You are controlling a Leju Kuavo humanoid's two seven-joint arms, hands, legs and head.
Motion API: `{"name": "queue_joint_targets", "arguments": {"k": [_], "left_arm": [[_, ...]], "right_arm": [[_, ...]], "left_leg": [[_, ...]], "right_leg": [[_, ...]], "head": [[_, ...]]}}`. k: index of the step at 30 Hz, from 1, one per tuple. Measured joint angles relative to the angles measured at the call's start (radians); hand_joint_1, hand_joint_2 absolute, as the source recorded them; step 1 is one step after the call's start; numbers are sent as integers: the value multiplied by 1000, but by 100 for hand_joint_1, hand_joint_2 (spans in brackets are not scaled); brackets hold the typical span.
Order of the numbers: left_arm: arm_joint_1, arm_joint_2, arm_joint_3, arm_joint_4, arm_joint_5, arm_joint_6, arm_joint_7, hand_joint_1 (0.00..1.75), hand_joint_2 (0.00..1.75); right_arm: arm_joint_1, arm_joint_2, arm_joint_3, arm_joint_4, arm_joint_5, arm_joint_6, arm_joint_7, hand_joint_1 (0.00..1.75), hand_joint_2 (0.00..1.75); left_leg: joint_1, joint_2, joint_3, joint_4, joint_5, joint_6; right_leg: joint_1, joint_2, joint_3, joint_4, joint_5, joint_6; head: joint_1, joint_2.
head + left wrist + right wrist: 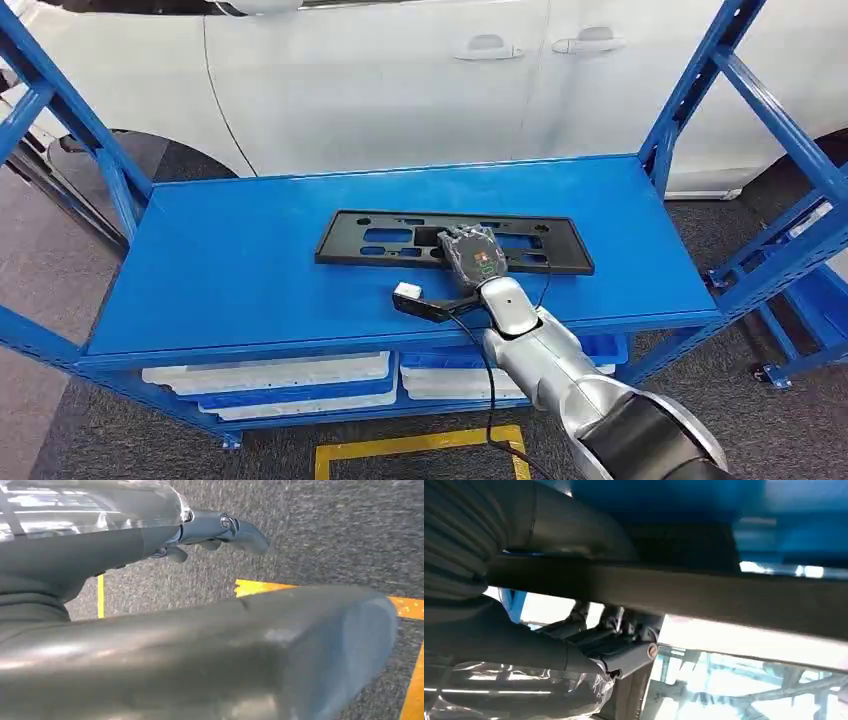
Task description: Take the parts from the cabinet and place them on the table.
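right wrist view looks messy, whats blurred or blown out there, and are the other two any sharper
Right wrist view: the black plate is smeared by blur, with blown-out brightness behind the right hand. Left wrist view: the near grey thumb is soft, carpet sharper. Head view: crisp, evenly lit, soft sheen on the blue shelf.

White car (400, 80) behind the shelving, yellow floor tape (420, 445), grey carpet (60, 300).

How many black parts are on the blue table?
1. One long black part lies flat in the middle of the blue table, with the right hand on its near edge. More parts may be hidden in the trays on the shelf below.
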Motion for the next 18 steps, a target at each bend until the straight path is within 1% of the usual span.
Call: {"name": "queue_joint_targets", "arguments": {"k": [1,2,3,4,5,6,7,8,9,10,11,12,13,14,15,16,17,18], "left_arm": [[1,0,0,0,1,1,-1,0,0],[1,0,0,0,1,1,-2,0,0],[2,0,0,0,1,1,-3,0,0],[3,0,0,0,2,2,-4,0,0],[4,0,0,0,3,4,-6,0,0],[3,2,0,0,3,5,-10,0,0],[3,2,0,0,4,5,-13,0,0],[3,2,0,0,4,5,-17,0,0],[1,2,0,0,5,5,-22,0,0],[2,2,0,0,8,5,-29,0,175],[2,2,0,0,10,4,-39,0,175],[1,2,0,0,10,2,-54,0,175],[1,2,1,0,11,-1,-68,0,175],[0,2,1,0,11,-2,-83,0,175],[-1,2,1,0,11,-3,-92,0,175],[-1,2,1,0,11,-3,-97,0,175],[0,3,1,0,12,-3,-102,0,175],[1,3,1,0,14,-3,-110,0,175]], "right_arm": [[2,0,-2,1,1,0,-1,175,175],[2,0,-5,1,3,0,-2,175,175],[2,0,-9,1,3,0,-5,175,175],[2,1,-12,1,4,0,-8,175,175],[2,3,-14,1,6,0,-10,175,175],[2,5,-18,1,6,-1,-13,175,175],[1,5,-21,1,6,-1,-14,175,175],[0,5,-24,1,7,-1,-14,175,175],[-1,5,-28,1,7,-1,-15,175,175],[-2,5,-32,1,9,-1,-16,175,175],[-2,6,-34,1,10,-1,-16,175,175],[-4,6,-40,0,10,-2,-19,175,175],[-4,6,-46,0,10,-2,-22,175,175],[-6,6,-53,0,8,-4,-30,175,175],[-5,6,-58,0,5,-6,-36,175,175],[-3,6,-63,0,3,-7,-43,175,175],[-1,6,-67,0,2,-8,-46,175,175],[1,6,-70,0,0,-11,-52,175,175]], "left_leg": [[0,0,-40,83,-33,-3],[0,0,-67,139,-45,-5],[0,0,-71,142,-32,-6],[0,0,-51,95,3,-5],[0,0,-13,17,48,-3],[0,0,35,-84,95,0],[0,0,63,-152,105,5],[-6,-1,72,-163,98,9],[-6,-2,68,-159,100,15],[-8,-3,67,-158,99,18],[-9,-4,66,-159,100,23],[-1,-2,71,-168,106,31],[1,-2,72,-170,109,36],[1,-1,70,-170,109,42],[1,-1,70,-170,109,44],[0,-1,69,-170,108,44],[0,-1,69,-169,108,44],[0,-2,69,-169,108,44]], "right_leg": [[2,0,0,0,-1,-2],[3,0,-1,1,-2,-2],[3,0,0,2,-2,-3],[4,1,2,4,-4,-2],[3,2,3,7,-7,0],[3,3,6,10,-10,3],[4,3,5,13,-14,8],[11,3,-1,20,-16,12],[11,3,-3,19,-13,16],[8,3,-2,17,-13,21],[8,3,-1,15,-12,26],[11,4,-2,17,-16,33],[6,3,-6,34,-31,37],[6,2,-31,86,-66,41],[2,2,-69,169,-107,45],[-1,2,-111,255,-140,49],[-2,2,-143,317,-159,51],[-4,2,-157,340,-155,54]], "head": [[0,0],[0,0],[0,0],[0,0],[0,0],[0,0],[0,0],[0,0],[0,0],[0,0],[0,0],[0,0],[0,0],[0,0],[0,0],[0,0],[0,0],[0,0]]}}
